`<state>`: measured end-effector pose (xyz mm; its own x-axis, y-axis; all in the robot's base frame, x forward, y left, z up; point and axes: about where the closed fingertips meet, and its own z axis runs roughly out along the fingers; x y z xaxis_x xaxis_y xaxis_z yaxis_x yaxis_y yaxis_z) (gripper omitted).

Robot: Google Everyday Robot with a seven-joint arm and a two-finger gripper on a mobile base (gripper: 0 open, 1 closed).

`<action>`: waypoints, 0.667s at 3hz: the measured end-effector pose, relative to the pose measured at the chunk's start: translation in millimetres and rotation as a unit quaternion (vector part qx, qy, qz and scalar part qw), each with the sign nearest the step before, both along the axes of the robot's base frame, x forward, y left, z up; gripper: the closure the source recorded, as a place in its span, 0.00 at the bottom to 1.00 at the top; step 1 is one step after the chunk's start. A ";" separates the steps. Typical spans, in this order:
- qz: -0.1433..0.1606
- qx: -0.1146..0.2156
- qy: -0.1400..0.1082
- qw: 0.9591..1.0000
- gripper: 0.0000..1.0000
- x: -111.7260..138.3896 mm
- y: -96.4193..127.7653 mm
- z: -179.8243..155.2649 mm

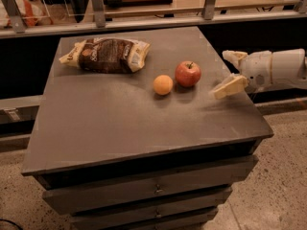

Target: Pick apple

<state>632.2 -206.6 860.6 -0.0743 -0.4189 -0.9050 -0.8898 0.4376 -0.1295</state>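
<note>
A round glossy red apple (188, 74) with a short dark stem stands on the grey cabinet top (120, 123), right of centre. A smaller plain orange fruit (163, 85) sits just to its left, close beside it. My gripper (225, 73) comes in from the right edge of the cabinet, level with the apple and a short way to its right, not touching it. Its two cream fingers (230, 86) are spread apart and hold nothing.
A brown and cream snack bag (106, 55) lies at the back left of the top. The cabinet has drawers (156, 189) below. A metal railing (153, 20) and a wooden counter run behind it. Speckled floor (278, 186) lies to the right.
</note>
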 end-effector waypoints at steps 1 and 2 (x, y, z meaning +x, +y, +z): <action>0.021 0.014 0.013 1.000 0.00 17.3 16.2 -9.0; 0.043 0.024 0.025 0.998 0.00 30.7 31.8 -17.2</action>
